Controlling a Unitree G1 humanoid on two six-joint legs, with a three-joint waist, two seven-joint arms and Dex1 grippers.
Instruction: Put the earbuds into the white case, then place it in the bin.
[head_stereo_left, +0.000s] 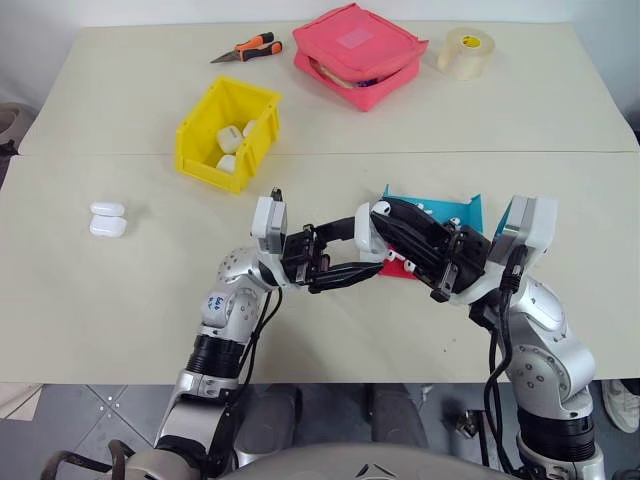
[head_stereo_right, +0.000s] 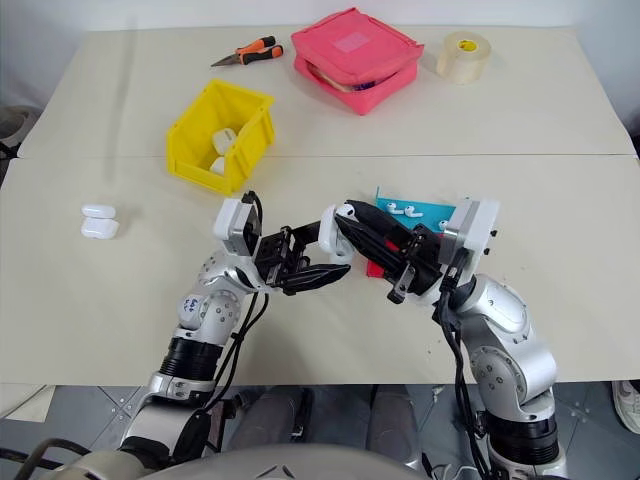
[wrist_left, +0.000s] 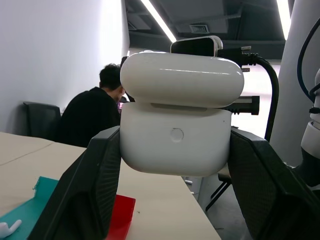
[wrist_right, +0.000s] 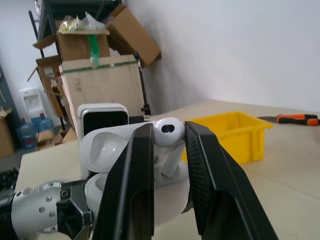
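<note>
My left gripper (wrist_left: 175, 136) is shut on the white case (wrist_left: 176, 120), held above the table with its lid flipped open. My right gripper (wrist_right: 167, 129) is shut on one of the earbuds (wrist_right: 167, 135), pinching its head so the stem hangs just over the open case (wrist_right: 107, 145). In the head views both grippers meet at the table's middle, where the case (head_stereo_left: 368, 228) and the earbud (head_stereo_left: 381, 209) touch or nearly touch. More earbuds (head_stereo_right: 400, 210) lie in the blue tray. The yellow bin (head_stereo_left: 200, 158) stands behind and to the left, with white cases (head_stereo_left: 228, 135) inside.
A blue tray (head_stereo_left: 470, 205) and a red tray (head_stereo_left: 400, 266) lie under my right gripper. One open white case rests at the left. A pink pouch (head_stereo_left: 360, 55), a tape roll (head_stereo_left: 465, 52) and orange pliers (head_stereo_left: 250, 48) sit at the back. A person (wrist_left: 95, 117) sits far off.
</note>
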